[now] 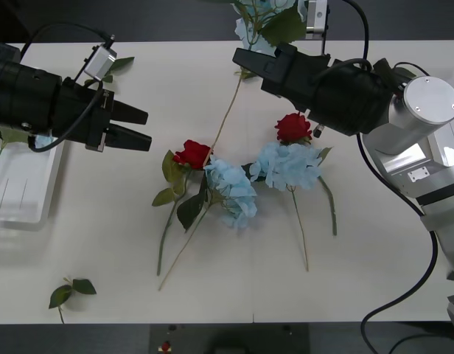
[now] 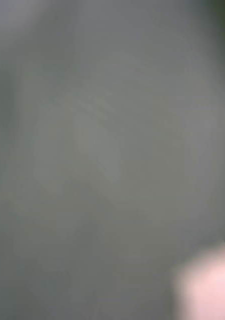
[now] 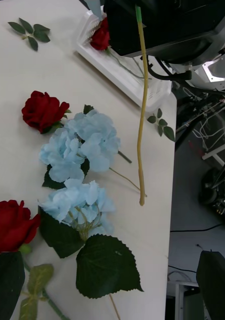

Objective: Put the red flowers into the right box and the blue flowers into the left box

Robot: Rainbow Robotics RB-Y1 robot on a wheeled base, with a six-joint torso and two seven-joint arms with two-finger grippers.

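White table (image 1: 374, 280) (strewn with flowers), dark floor (image 1: 102, 18) beyond.

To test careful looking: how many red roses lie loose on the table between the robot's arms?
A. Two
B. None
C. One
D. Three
A: one red rose lies left of the blue flowers and a second red rose lies farther right, near the right arm.

No readable text, labels, brand names, numbers or signs appear on anything in these views.
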